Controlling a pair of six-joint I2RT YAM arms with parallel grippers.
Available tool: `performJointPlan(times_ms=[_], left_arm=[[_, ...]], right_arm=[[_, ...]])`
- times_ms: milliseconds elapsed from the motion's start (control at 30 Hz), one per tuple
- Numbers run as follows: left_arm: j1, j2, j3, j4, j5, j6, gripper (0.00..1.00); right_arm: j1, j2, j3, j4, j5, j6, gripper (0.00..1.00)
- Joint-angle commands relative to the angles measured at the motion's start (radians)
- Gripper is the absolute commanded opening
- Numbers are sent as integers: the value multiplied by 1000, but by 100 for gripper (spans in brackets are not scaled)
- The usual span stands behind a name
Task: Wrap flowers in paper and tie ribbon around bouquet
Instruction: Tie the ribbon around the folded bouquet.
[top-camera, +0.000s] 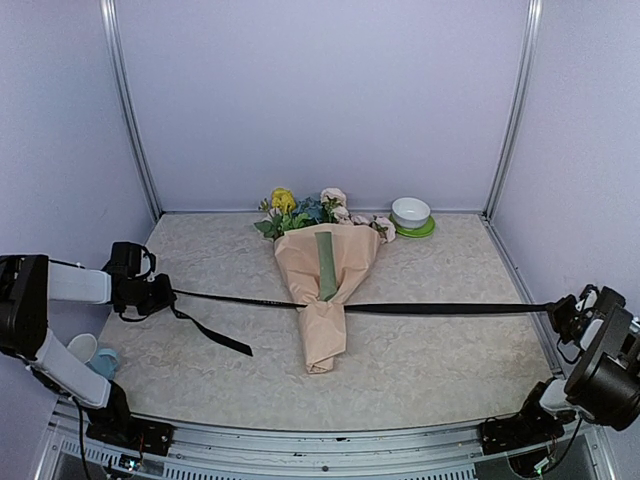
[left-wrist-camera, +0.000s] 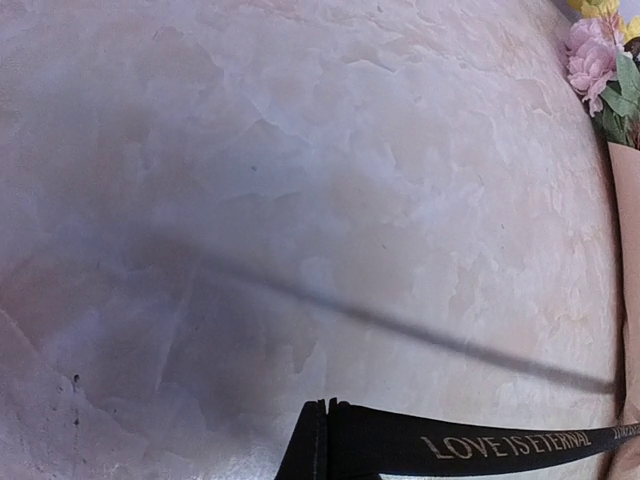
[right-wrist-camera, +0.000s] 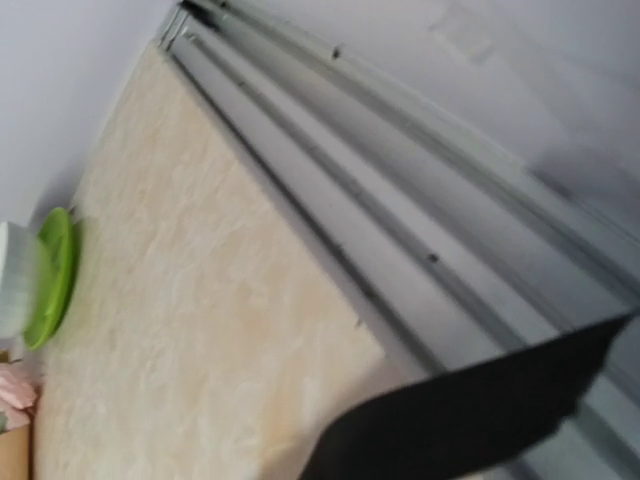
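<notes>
The bouquet (top-camera: 322, 285) lies in the middle of the table. Its flowers (top-camera: 300, 210) point to the back wall, wrapped in peach paper (top-camera: 300, 262) with a green strip (top-camera: 326, 265). The black ribbon (top-camera: 440, 308) is stretched taut across the table and crosses the bouquet's pinched waist. My left gripper (top-camera: 163, 293) is shut on the ribbon's left part, and a loose tail (top-camera: 215, 337) trails toward the front. In the left wrist view the closed fingertips (left-wrist-camera: 318, 425) pinch the lettered ribbon (left-wrist-camera: 500, 445). My right gripper (top-camera: 557, 312) is shut on the ribbon's right end (right-wrist-camera: 470, 410).
A white bowl (top-camera: 411, 211) on a green plate (top-camera: 420, 230) stands at the back, right of the flowers, and shows again in the right wrist view (right-wrist-camera: 50, 275). Small cups (top-camera: 95, 357) sit by the left arm. A metal rail (right-wrist-camera: 420, 230) borders the table's right side.
</notes>
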Motion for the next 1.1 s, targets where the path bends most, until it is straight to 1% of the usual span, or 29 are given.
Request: performJointPlan(times_ms=[0,33,100,167,200,267,333,367,467,600,700,767,900,1067], left_arm=[[-127,-53,79,-2,-233,-18,0],[-206,-55,123,-26,-266,-13,0],[-368,-45,230,-82,-326,4,0],[-486,-34,348,-129,-369,25,0],[-532,-29,403,-144,-384,51,0],[-617,-18,506,-173,-399,96,0],[-696,-2,598,-212,-420,138,0],[-730,4,651,-232,-436,159,0],[-826,-12,708,-256,-501,238,0],[-937,-80,735,-261,-547,334,0],[-1003,-130,737,-262,-554,382,0],[-1042,-157,737,-272,-556,399,0],[-1133,-201,720,-283,-561,420,0],[-1254,-244,698,-284,-573,407,0]], right_arm=[[128,-117,148,-20,176,62,0],[229,-161,165,-31,214,62,0],[400,-191,185,2,248,106,0],[547,-178,227,31,269,132,0],[645,-160,259,28,289,134,0],[783,-111,325,39,310,122,0],[911,-47,408,59,285,91,0],[974,-11,451,57,241,66,0],[1136,88,568,22,117,-29,0],[1296,163,642,-29,-71,-170,0],[1420,182,644,-134,-92,-265,0],[1470,194,622,-218,-76,-280,0],[1507,194,521,-329,-35,-216,0],[1513,192,372,-494,172,-30,0]])
